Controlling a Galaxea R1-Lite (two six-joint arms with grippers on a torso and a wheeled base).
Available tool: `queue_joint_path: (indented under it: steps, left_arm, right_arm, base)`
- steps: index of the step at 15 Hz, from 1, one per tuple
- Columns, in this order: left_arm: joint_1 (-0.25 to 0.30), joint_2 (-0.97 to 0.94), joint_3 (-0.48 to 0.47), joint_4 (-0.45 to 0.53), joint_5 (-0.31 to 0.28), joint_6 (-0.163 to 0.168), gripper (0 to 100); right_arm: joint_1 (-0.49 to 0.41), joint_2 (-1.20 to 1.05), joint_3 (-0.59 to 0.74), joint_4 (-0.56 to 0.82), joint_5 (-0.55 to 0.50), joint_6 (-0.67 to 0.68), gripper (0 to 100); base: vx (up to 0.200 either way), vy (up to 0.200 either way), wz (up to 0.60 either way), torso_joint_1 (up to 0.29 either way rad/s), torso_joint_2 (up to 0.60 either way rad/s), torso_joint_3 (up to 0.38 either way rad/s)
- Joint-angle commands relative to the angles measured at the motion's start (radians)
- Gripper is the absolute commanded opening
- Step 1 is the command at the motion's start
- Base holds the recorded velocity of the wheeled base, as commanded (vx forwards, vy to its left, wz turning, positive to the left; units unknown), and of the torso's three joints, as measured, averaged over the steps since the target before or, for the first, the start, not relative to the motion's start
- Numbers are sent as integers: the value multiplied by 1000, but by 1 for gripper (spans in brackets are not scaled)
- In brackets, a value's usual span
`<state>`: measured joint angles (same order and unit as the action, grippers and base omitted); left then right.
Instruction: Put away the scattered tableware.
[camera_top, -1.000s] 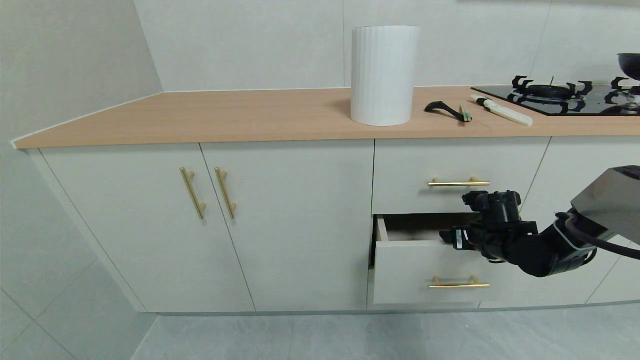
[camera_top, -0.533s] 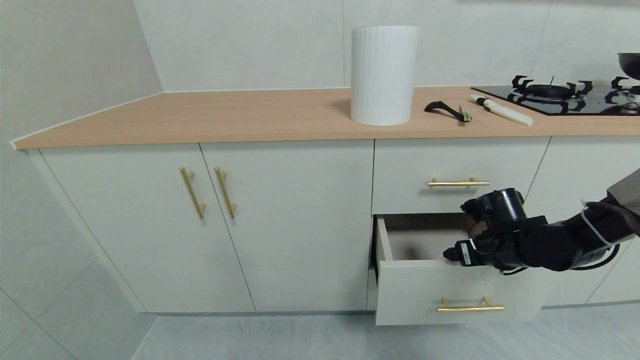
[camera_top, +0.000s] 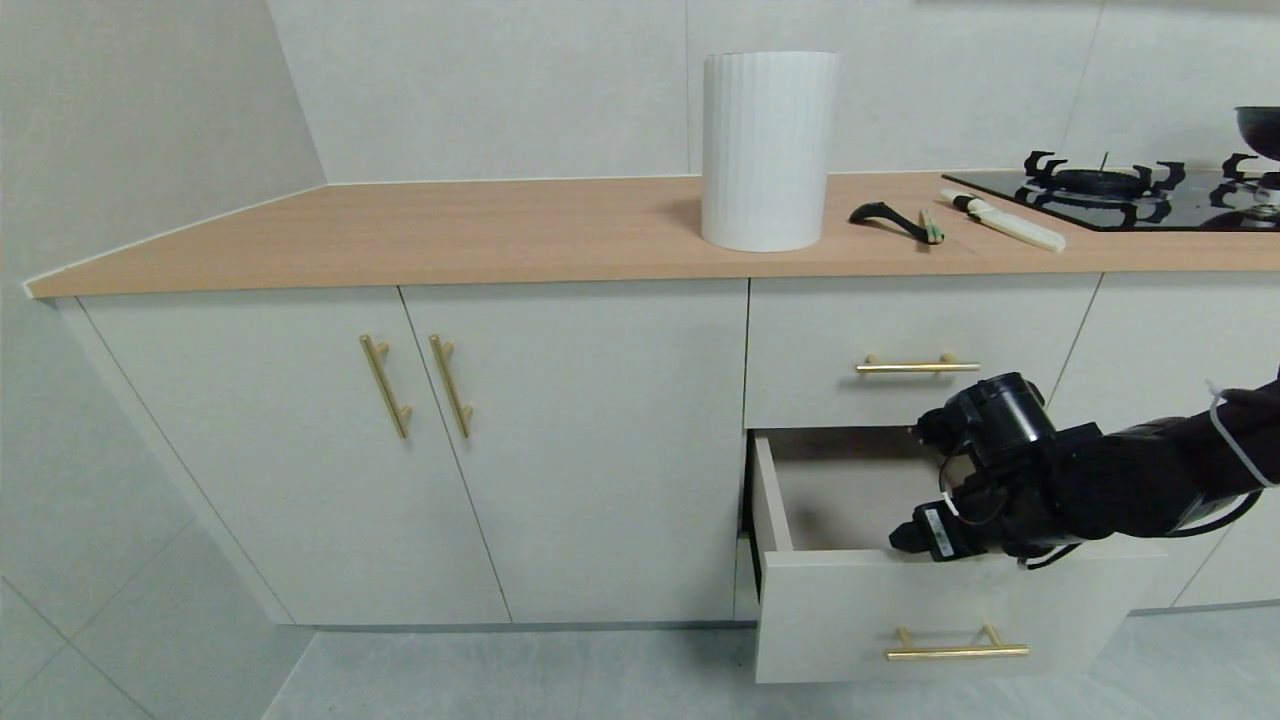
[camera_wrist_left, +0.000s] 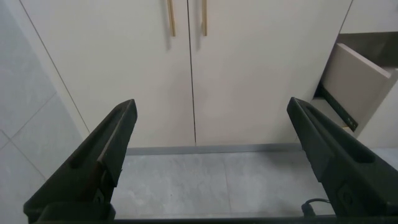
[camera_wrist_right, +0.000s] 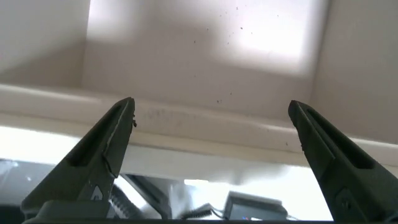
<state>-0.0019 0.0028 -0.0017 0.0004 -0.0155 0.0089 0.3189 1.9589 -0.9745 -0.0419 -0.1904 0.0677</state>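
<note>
Standing on the counter, left of the tableware: tall white ribbed cylinder. Set into the counter at the right: black hob with pan supports. Below the counter: double cabinet doors, shut; upper drawer, shut; lower drawer, standing well out from the cabinet face.

Open floor in front of the cabinets. Lower drawer's front panel projecting into that room, its top edge directly beneath the right wrist.

Lying between cylinder and hob, near the counter's front edge: black ladle; chopsticks just beside its handle end; white knife next along, close to the hob.

Right jaws: parted wide, at the top edge of the lower drawer's front, pointing into the drawer. Contact with that edge: cannot tell. Tableware well above them on the counter, apart from them.

Left jaws: parted wide, held low, facing the cabinet doors and floor, well apart from the tableware.
</note>
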Motion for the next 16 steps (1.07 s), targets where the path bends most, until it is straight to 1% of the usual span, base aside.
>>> queue_joint_path:
  steps: [1,6,9,11,13,16]
  left_arm:
    - [0,0,0,0,0,0,100]
    - [0,0,0,0,0,0,100]
    - [0,0,0,0,0,0,100]
    - [0,0,0,0,0,0,100]
    - [0,0,0,0,0,0,100]
    - [0,0,0,0,0,0,100]
  right_arm:
    - [14,-20,-3,37,-1,0,100]
    - [28,-45,-24,194,-3,-22,100]
    - [29,-58,-18,274,-3,-94,100]
    - [40,-68,-20,335,-3,-108,100]
    - [51,-83,-16,409,-3,-150,100]
    - [75,-86,-18,488,-7,-160,100]
  base:
    - [0,0,0,0,0,0]
    - [0,0,0,0,0,0]
    - [0,0,0,0,0,0]
    - [0,0,0,0,0,0]
    - [0,0,0,0,0,0]
    - [0,0,0,0,0,0]
